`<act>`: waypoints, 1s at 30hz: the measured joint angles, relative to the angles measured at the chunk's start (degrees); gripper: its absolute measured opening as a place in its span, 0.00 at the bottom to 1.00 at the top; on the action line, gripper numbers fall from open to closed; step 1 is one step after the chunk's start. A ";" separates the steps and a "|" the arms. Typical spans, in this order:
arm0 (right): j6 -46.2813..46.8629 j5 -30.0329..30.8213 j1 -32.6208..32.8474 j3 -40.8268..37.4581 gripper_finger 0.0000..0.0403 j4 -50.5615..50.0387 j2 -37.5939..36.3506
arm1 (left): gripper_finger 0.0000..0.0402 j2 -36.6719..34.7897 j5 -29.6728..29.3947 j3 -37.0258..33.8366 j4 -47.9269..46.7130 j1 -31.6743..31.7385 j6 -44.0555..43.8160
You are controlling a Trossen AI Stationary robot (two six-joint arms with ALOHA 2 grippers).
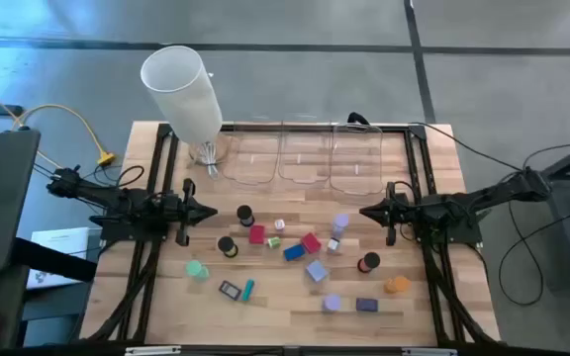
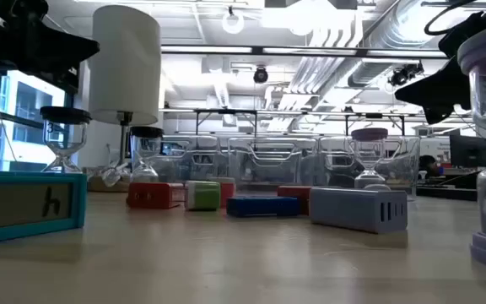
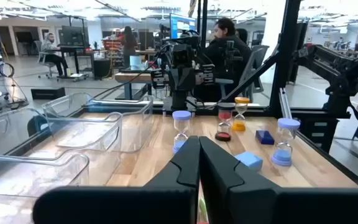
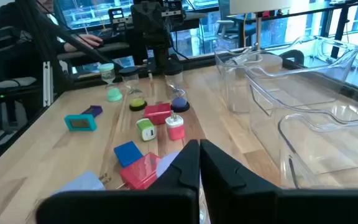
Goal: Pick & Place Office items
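The tabletop (image 1: 166, 297) carries three bins (image 1: 300, 158) at the far edge. My left gripper (image 1: 209, 211) and right gripper (image 1: 367, 211) wait, jaws clenched and empty. Items (image 1: 295, 252) lie scattered between them. No pick has begun; next I open both grippers where they wait.
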 joint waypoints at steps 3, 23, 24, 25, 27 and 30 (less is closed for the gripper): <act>0.00 0.52 -0.01 0.01 0.00 0.00 0.00 | 0.00 0.00 -0.02 -0.01 -0.22 0.00 0.00; 7.57 7.30 -0.02 1.77 0.03 -4.83 0.01 | 0.00 0.00 -1.61 -0.01 -0.01 0.00 3.22; 8.92 8.31 -0.02 3.05 0.05 -6.79 0.07 | 0.00 0.00 -2.16 -0.01 0.06 0.00 3.82; 9.74 8.53 -0.02 4.35 0.08 -8.38 0.08 | 0.01 0.00 -2.85 0.00 0.04 0.00 4.24; 10.18 9.01 -0.02 6.75 0.15 -10.40 0.92 | 0.03 0.00 -4.88 -0.02 0.07 0.00 5.13; 9.64 7.98 -0.02 10.38 0.28 -11.02 3.15 | 0.07 0.01 -9.14 0.00 1.09 0.00 5.63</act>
